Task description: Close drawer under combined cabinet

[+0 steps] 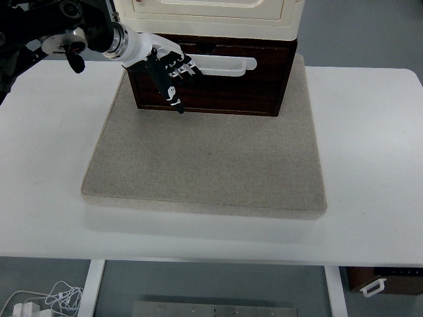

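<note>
A dark wooden drawer (218, 82) with a white handle (228, 64) sits under a cream cabinet (211, 16) at the top of the view. The drawer front stands flush in its frame. My left hand (168, 72), white with black fingers, comes in from the upper left and lies against the left part of the drawer front, beside the handle's left end. Its fingers are stretched and spread, holding nothing. My right arm does not show.
The cabinet stands on a grey-beige mat (205, 165) that lies on a white table (370, 165). Cables (46, 297) lie on the floor at the lower left. A dark box (383, 281) shows at the lower right under the table.
</note>
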Robot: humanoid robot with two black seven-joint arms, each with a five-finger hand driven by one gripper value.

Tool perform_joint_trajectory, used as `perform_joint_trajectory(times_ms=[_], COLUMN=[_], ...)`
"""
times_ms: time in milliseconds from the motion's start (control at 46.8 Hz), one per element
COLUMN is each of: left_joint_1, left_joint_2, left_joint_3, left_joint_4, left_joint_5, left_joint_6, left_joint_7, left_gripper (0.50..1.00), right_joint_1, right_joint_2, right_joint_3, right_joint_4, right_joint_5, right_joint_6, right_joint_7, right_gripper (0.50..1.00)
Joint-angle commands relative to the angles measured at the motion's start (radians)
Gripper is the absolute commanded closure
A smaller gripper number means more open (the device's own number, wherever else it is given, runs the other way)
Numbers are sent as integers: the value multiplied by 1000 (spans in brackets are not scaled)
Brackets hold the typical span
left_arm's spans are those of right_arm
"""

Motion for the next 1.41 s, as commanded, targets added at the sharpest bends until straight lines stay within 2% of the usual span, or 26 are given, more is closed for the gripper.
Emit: perform_joint_trajectory(times_ms=[0, 662, 876, 1004, 1089, 1196, 1388], left_joint_1=[0, 2, 5, 14, 37, 64, 74], left_joint_2=[1, -2, 0, 0, 0, -2, -2], left_joint_3=[0, -4, -57, -130, -204, -299, -445], left_joint_4=[1, -13, -57, -69, -69, -65, -59], left_joint_5=[0, -5, -8, -20, -23, -34, -43], left_joint_6=[-1, -1, -33, -110, -159, -159, -159], left_joint_7=[0, -3, -26, -77, -84, -104, -236], left_gripper=[501, 501, 501, 501, 501, 501, 501], right_joint_1=[0, 0, 0, 0, 0, 0, 0], right_joint_2=[0, 0, 0, 0, 0, 0, 0], right_joint_3=[0, 0, 0, 0, 0, 1, 0], right_joint_4=[0, 0, 0, 0, 0, 0, 0], right_joint_5=[-1, 0, 0, 0, 0, 0, 0], right_joint_6=[0, 0, 0, 0, 0, 0, 0], right_joint_7=[0, 0, 0, 0, 0, 0, 0], right_gripper=[548, 548, 548, 548, 548, 548, 548])
